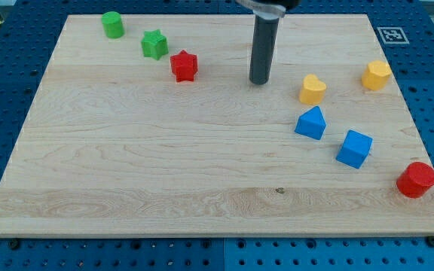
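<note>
My tip [260, 80] rests on the wooden board [164, 165] in its upper middle, touching no block. Nearest on the view's right is the yellow heart-shaped block [313, 89]; the red star block [184, 66] lies farther off on the left. Below the yellow heart sit the blue triangular block [311, 123] and the blue cube [354, 149]. A green star block [154, 44] and a green cylinder [112, 25] lie toward the top left.
A yellow block [377, 75] sits near the right edge. A red cylinder [416, 180] stands at the lower right corner. A printed marker tag [390, 35] is at the board's top right. Blue perforated table [6, 90] surrounds the board.
</note>
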